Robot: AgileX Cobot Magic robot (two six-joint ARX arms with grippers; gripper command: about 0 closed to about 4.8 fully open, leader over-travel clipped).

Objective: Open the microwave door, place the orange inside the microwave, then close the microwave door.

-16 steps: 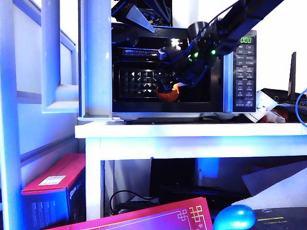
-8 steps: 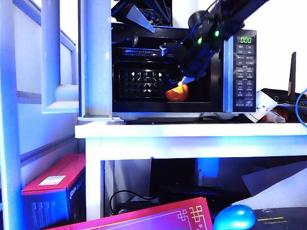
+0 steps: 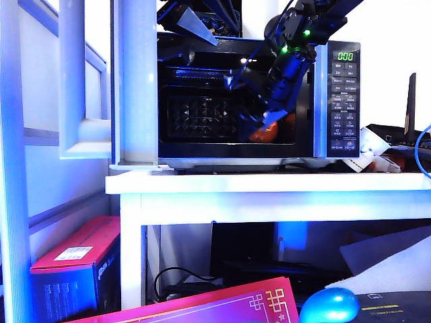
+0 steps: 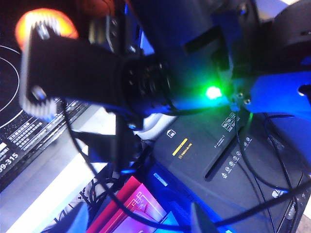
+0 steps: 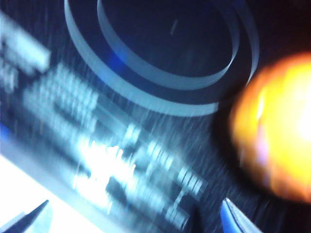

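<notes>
- Done, as I judge it: the door (image 3: 138, 81) stands swung open at the left of the microwave (image 3: 236, 101), and the orange (image 3: 264, 132) lies on the cavity floor, toward its right side.
- Left to do: the right hand (image 3: 252, 124) has to clear the cavity, and the door must be shut.
- The right hand hangs just beside the orange at the cavity mouth, its fingers (image 5: 238, 218) spread wide with nothing between them; the orange (image 5: 274, 131) sits free on the dark floor near the turntable ring (image 5: 160, 77).
- The left hand shows at the top of the exterior view, partly open.
- The exterior view alone shows the open door.
- The left wrist view shows the right arm (image 4: 146, 73) close up, with the orange (image 4: 48, 24) glowing behind it, and the floor clutter below.
</notes>
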